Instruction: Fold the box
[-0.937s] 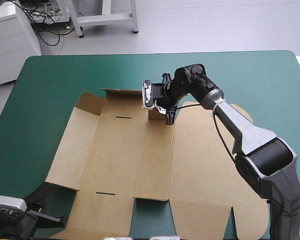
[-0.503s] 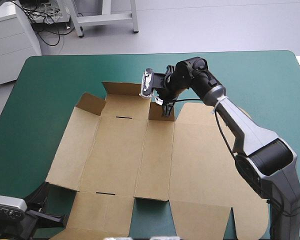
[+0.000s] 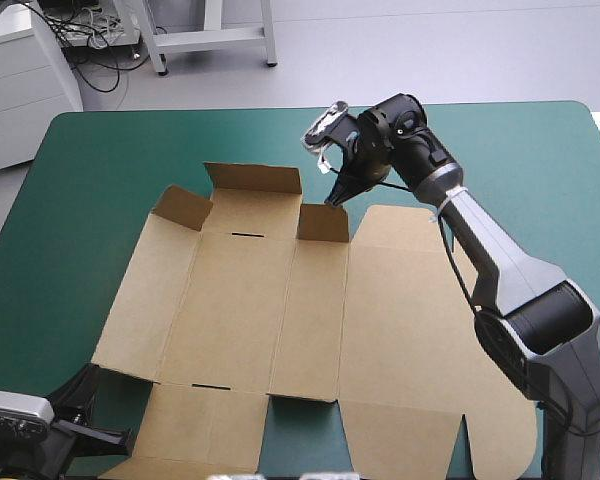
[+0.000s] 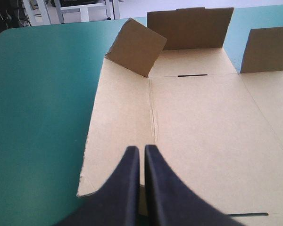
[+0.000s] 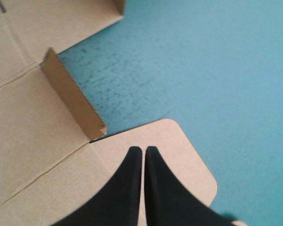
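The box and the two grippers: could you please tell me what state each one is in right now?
Box: unfolded, mostly flat, three flaps along its far edge raised.
Left gripper: shut, empty, at the box's near left corner.
Right gripper: shut, empty, over the box's rounded far corner.

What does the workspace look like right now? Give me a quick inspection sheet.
Surface: teal-green cover, bare around the box.
Job's things: box mostly flat; three far flaps raised.
Clutter: nothing seen.
End effectors: right end effector shut, over the rounded panel beside a raised flap; left end effector shut, at the box's near left corner.
Cables: one along the right arm; a tangle on the floor beyond the table.
Surroundings: white drawer cabinet and a white stand's legs beyond the table.
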Robot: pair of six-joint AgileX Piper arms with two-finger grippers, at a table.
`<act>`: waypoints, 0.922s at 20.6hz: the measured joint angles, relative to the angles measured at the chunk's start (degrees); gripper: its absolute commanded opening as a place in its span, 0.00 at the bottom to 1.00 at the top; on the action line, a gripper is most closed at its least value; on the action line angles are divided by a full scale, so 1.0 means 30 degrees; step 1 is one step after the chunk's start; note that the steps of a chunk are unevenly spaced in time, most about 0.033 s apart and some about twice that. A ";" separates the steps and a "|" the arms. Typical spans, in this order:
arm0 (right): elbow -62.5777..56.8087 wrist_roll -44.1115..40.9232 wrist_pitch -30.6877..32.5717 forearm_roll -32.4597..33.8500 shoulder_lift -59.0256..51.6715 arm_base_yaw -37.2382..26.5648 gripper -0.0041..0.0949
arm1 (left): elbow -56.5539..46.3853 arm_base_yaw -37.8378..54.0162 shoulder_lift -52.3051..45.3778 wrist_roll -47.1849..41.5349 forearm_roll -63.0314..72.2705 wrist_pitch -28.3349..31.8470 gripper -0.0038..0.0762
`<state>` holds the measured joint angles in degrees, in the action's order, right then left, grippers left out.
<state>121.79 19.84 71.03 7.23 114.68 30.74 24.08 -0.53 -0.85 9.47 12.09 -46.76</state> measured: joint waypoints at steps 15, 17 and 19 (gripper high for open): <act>-1.7319 -0.4977 -0.4495 -0.1922 -1.4033 -0.5748 0.04 | 0.0459 0.0000 0.3063 -0.0650 -0.0770 0.0878 0.70; -1.9800 -0.4959 -0.5260 -0.1921 -1.6519 -0.5912 0.04 | 0.1341 0.0000 0.4601 -0.0666 -0.1175 0.1267 0.70; -2.1071 -0.4959 -0.5476 -0.2033 -1.7969 -0.5912 0.04 | 0.2229 0.0000 0.5814 -0.0666 -0.1550 0.1448 0.70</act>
<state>58.57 4.96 54.60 1.13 60.77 13.00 30.76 -0.53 16.60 7.47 7.44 -42.41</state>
